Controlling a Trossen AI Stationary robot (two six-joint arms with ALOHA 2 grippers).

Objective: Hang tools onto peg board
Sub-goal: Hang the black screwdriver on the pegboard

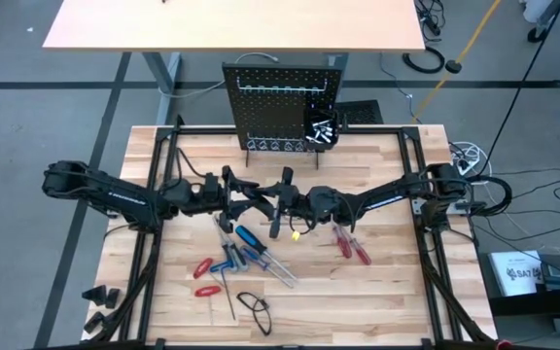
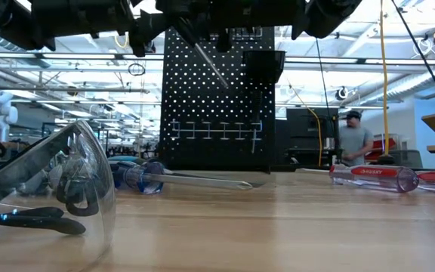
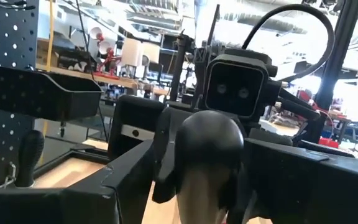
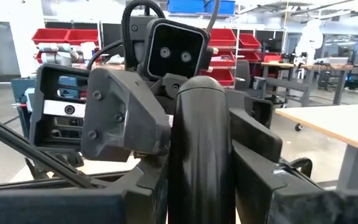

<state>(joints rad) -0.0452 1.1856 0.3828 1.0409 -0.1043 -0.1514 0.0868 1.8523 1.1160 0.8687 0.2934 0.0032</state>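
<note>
While both grippers meet mid-bench, peg board (image 1: 282,107) bin (image 1: 322,129) holds silver bits (image 1: 321,133); right gripper (image 1: 286,200) grasps black-handled screwdriver (image 1: 282,202); left gripper (image 1: 257,198) state: cannot tell.

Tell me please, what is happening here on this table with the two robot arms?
Both dark arms meet above the middle of the wooden table, in front of the small upright black perforated peg board. The right gripper holds a black-handled screwdriver and the left gripper closes in from the opposite side, so it looks like a handover. Blue-handled screwdrivers and red-handled screwdrivers lie on the table, not yet hung.
</note>
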